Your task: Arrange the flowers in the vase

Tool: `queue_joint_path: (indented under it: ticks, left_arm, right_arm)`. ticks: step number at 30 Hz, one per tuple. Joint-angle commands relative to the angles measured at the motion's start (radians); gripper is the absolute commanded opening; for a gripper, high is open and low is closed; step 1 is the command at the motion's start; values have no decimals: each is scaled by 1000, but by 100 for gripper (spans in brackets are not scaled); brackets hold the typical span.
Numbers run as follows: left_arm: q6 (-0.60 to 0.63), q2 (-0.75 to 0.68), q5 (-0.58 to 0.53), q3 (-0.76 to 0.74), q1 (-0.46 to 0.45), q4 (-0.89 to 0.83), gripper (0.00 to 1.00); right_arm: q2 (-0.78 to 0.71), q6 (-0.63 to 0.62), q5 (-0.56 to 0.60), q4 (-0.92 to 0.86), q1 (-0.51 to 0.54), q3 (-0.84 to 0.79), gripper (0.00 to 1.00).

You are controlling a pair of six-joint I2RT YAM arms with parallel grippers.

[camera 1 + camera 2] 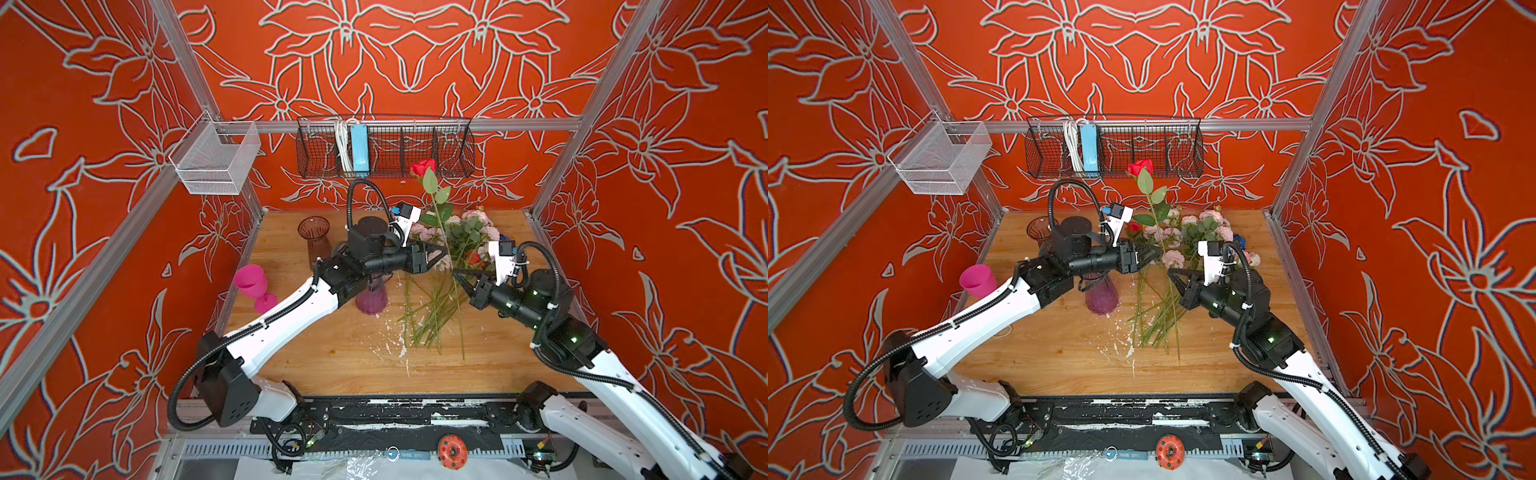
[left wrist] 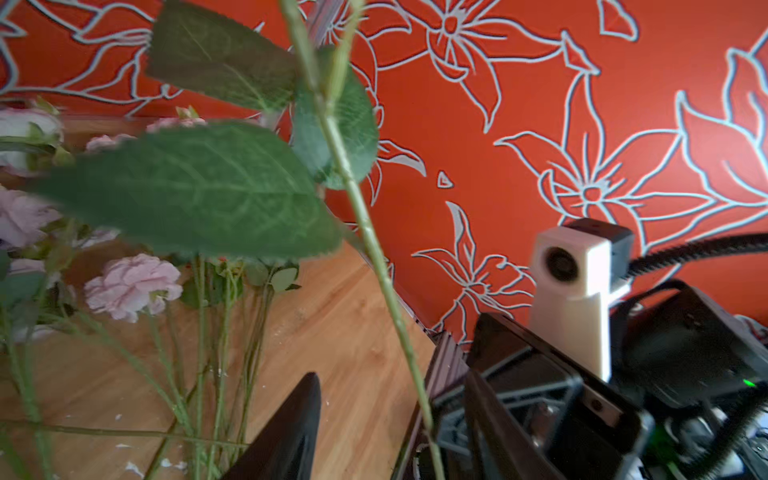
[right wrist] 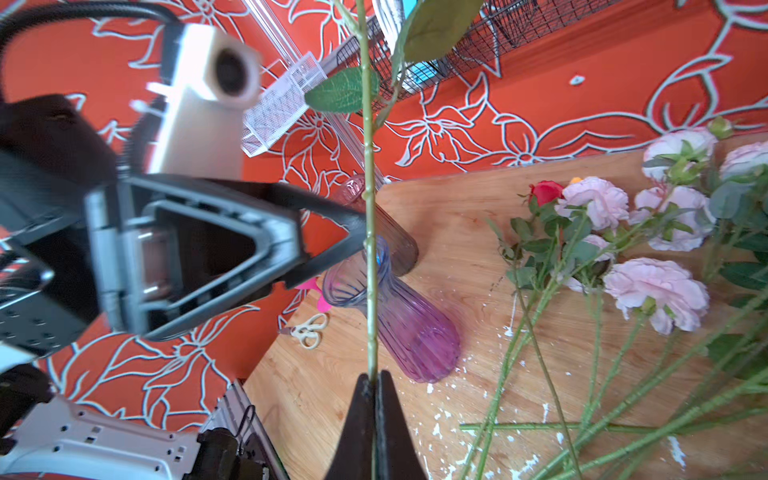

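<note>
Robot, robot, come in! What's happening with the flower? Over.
Right gripper jaws shut on red rose, near upright. Left gripper jaws open around its stem, higher. Left arm above purple vase.

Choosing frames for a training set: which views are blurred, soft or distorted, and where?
Right wrist view: the left gripper and its camera are smeared; the held stem and purple vase are crisp. Left wrist view: the near leaves are soft. Both top views: sharp, evenly lit, but the frame posts splay from wide-angle distortion.
</note>
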Motion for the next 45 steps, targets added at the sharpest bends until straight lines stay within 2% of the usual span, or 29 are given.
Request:
queue_joint_path:
  ticks: [1, 4, 9, 12, 18, 20, 21, 24, 26, 28, 31, 34, 37, 40, 45]
  left_arm:
    - [-45, 11, -61, -13, -6, 118, 55]
    - [-64, 36, -55, -14, -5, 169, 52]
    - [-93, 73, 21, -15, -6, 246, 45]
    - [-98, 83, 27, -13, -7, 256, 34]
    - [-93, 89, 30, 9, -7, 250, 1]
    - [-87, 86, 26, 24, -7, 231, 0]
    - [-78, 85, 23, 33, -7, 220, 0]
    - [-25, 77, -13, 77, -7, 143, 0]
    - [42, 71, -32, 131, -4, 64, 0]
    - [149, 65, -91, 215, -4, -54, 0]
    - [327, 68, -236, 418, -3, -267, 0]
    - [463, 69, -401, 593, 1, -396, 0]
    - [518, 66, -462, 703, 36, -489, 0]
    - [526, 27, -473, 676, 90, -497, 0]
    - [535, -41, -494, 527, 154, -412, 0]
  right_arm:
    - [-11, 71, -33, 86, 6, -24, 0]
    - [2, 82, -38, 107, 6, -28, 0]
    - [22, 77, -38, 110, 6, -16, 0]
    - [36, 83, -43, 125, 6, -16, 0]
    - [55, 91, -44, 143, 7, -20, 0]
    - [58, 91, -38, 136, 7, -18, 0]
    - [59, 85, -33, 126, 7, -16, 6]
    - [45, 60, -11, 78, 6, -12, 44]
    - [17, 33, 26, 40, 6, -18, 55]
    - [-22, 4, 116, 0, 5, -34, 63]
    - [-52, -23, 256, -38, 4, -39, 69]
    - [-39, -60, 377, -67, 6, -1, 71]
    - [-8, -96, 465, -161, 4, 76, 72]
    - [0, -123, 492, -235, 4, 122, 72]
    - [-71, -99, 484, -200, 3, 69, 73]
